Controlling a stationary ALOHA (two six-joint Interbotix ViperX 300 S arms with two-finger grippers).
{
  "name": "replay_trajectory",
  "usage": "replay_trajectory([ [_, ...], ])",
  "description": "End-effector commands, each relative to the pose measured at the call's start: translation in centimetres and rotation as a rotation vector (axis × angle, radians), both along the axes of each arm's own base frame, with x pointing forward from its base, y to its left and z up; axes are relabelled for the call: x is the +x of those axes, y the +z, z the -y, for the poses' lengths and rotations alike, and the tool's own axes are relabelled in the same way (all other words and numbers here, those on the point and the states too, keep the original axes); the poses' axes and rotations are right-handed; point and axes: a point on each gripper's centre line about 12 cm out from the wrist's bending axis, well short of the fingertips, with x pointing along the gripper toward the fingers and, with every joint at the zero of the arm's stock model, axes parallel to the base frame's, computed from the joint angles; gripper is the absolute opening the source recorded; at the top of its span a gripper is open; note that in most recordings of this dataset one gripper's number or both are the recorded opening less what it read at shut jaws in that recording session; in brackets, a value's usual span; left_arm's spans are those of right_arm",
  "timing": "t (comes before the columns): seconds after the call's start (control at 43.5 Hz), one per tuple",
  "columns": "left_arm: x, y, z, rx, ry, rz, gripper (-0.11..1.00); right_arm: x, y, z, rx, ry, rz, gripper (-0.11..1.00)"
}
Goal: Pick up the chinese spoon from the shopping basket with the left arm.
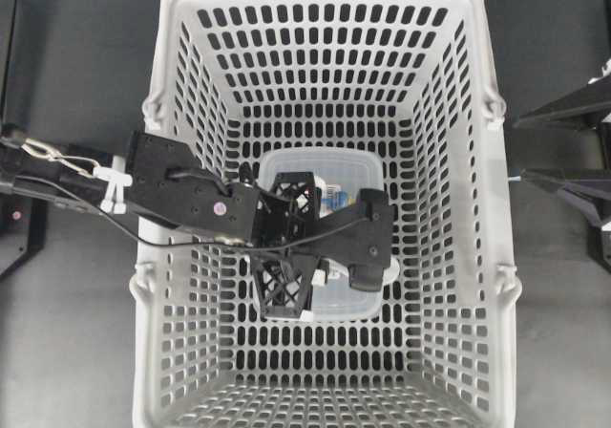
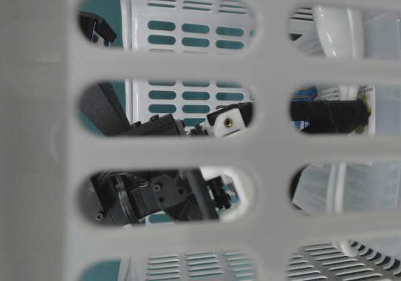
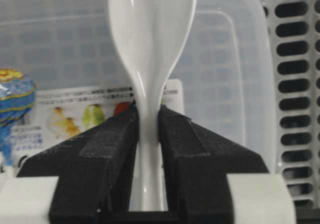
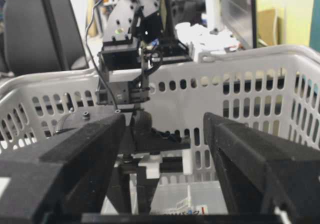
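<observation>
Down inside the shopping basket, the left arm reaches over the left wall and angles toward the middle of the floor, where a clear lidded container lies. The left wrist view gives the key detail: the left gripper has its two black padded fingers pressed against either side of the chinese spoon, narrowed onto the slim neck of the handle. The spoon's white bowl points away from the camera and lies over the container's lid, above the printed label. Gripping at the thin neck seems sensible, since the glossy bowl is too wide and rounded to pinch securely. Whether the spoon has left the lid cannot be told from these views, so the lift looks not yet done. The right gripper waits with its jaws spread wide, holding nothing, at the basket's right side, looking in over the rim.
</observation>
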Motion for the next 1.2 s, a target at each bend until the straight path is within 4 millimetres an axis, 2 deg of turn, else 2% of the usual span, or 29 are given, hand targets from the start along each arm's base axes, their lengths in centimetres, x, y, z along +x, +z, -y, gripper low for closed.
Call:
replay_trajectory([
  [0.0,0.2,2.7,-0.6,-0.002,0.007,0.060,0.13,0.1,0.2,0.0,0.006,-0.001,0.006,0.63],
  [0.138,0.1,7.2,-0.6,-0.010,0.014,0.121,0.13,0.1,0.0,0.0,0.006,-0.001,0.000,0.63],
  [0.437,-1.5,17.2,-0.8,-0.018,0.039,0.145,0.13,0.1,0.0,0.0,0.008,-0.002,0.000,0.63],
  [0.575,-1.6,20.7,-0.9,-0.030,0.056,0.176,0.13,0.1,-0.1,0.0,0.006,-0.001,0.000,0.63],
  [0.644,-1.4,21.2,-0.9,-0.037,0.074,0.169,0.13,0.1,0.0,0.0,0.008,-0.001,0.000,0.63],
  [1.173,-0.8,20.2,-1.3,-0.035,0.092,0.133,0.13,0.1,-0.1,0.0,0.008,-0.001,-0.001,0.63],
])
